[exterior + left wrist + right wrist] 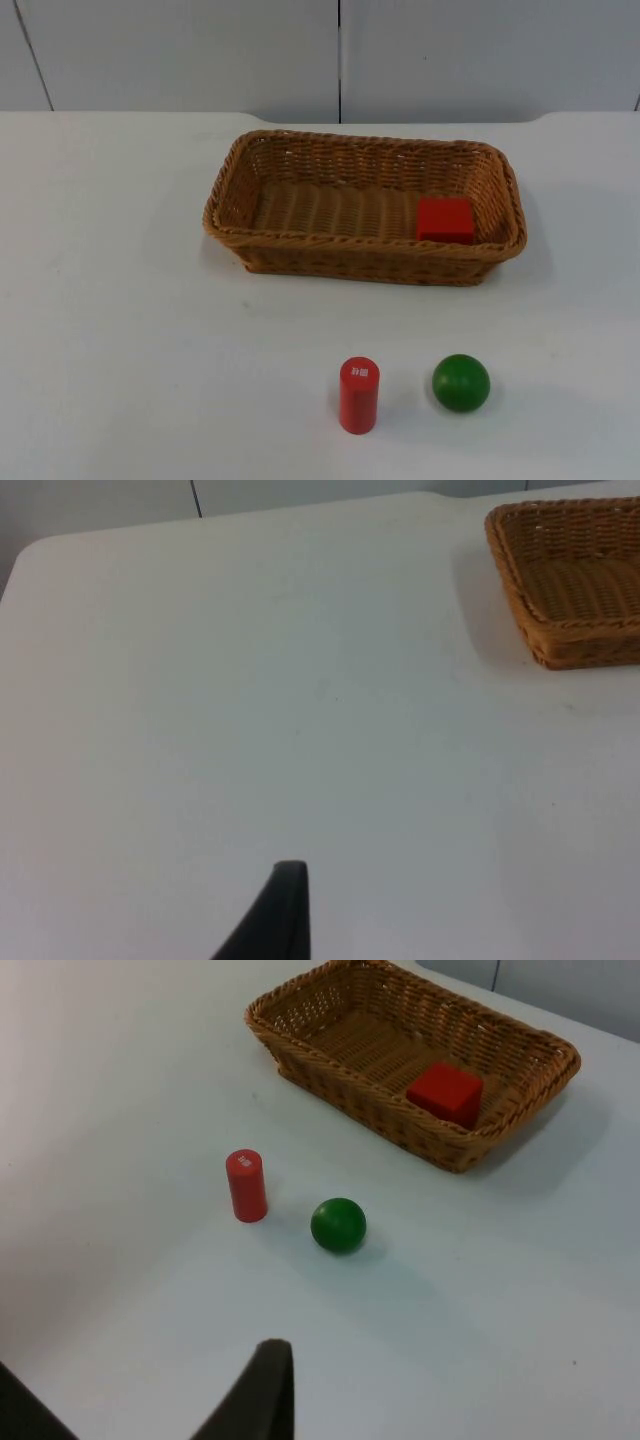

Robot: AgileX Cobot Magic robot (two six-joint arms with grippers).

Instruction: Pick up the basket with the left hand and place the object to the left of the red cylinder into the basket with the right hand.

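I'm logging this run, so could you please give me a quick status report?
Left gripper and right gripper above table, waiting. Red cube in wicker basket. Red cylinder upright beside green ball.

- One wicker basket [365, 262]
- One red block [445, 219], lying inside the basket
- One red cylinder [359, 394], upright
- One green ball [461, 382]
- One white table [150, 350]

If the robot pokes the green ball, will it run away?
Probably yes. The green ball is round and smooth, sitting free on the flat white table, so a nudge would likely send it rolling. Nothing touches it; the red cylinder stands apart beside it. It looks solid and glossy, so it may slip from a loose pinch.
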